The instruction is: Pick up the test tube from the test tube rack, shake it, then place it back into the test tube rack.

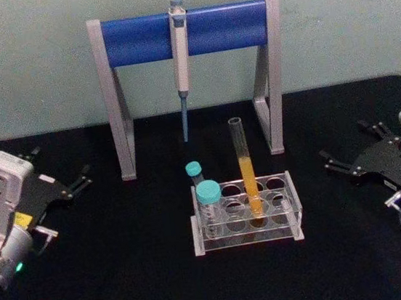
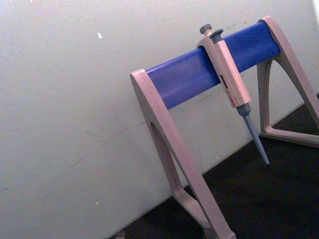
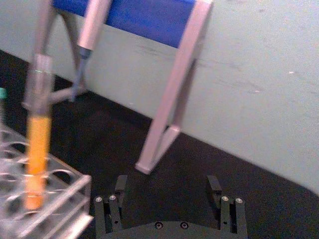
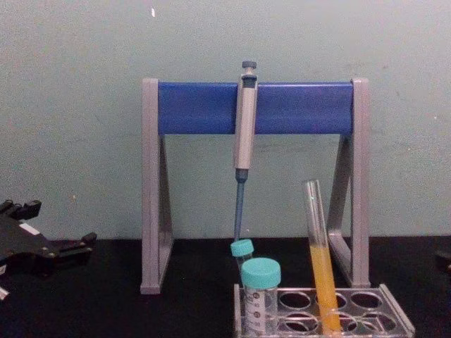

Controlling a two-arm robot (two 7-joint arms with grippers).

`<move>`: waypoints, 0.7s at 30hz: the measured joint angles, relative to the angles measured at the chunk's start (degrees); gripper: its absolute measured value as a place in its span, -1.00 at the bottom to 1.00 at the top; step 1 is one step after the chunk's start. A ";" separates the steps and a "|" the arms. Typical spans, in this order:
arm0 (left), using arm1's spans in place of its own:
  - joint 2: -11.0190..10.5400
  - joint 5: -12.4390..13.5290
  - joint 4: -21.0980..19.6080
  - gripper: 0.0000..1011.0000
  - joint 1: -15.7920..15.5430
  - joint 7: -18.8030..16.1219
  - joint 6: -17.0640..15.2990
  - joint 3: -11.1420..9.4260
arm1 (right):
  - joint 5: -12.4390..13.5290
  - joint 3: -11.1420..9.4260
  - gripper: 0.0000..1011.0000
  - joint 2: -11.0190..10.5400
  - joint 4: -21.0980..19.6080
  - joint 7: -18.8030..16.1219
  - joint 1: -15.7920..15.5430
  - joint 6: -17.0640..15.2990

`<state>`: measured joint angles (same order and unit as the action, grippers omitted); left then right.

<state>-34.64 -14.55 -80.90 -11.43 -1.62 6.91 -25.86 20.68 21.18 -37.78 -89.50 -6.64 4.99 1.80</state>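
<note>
While the left tool (image 1: 59, 164) and the right tool (image 1: 346, 142) are hanging spread open and empty over the two sides of the black table (image 1: 129, 283), the test tube rack (image 1: 249, 237) is sitting between them, well apart from both. The test tube (image 1: 245, 166) is standing in the rack, leaning slightly, just right of two teal-capped vials (image 1: 208, 193). Farther back, a pipette (image 1: 181, 57) is hanging on the blue-barred stand (image 1: 136, 39).
</note>
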 joint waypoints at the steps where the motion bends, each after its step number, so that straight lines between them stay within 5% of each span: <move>1: 0.00 0.00 0.00 0.98 0.00 0.00 0.00 0.00 | 0.43 -0.17 0.98 -0.17 -0.41 -0.51 -0.27 -0.22; 9: 0.00 0.00 0.00 0.98 0.00 0.00 0.00 0.00 | 5.84 -2.04 0.98 -1.18 -5.08 -6.70 -2.70 -4.22; 21: 0.00 0.00 0.00 0.98 0.00 0.00 0.00 0.00 | 7.92 -0.93 0.98 -0.32 -6.41 -13.33 -0.27 -10.47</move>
<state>-34.65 -14.55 -80.90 -11.43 -1.62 6.91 -25.86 28.60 20.25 -38.10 -95.91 -19.96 4.72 -8.66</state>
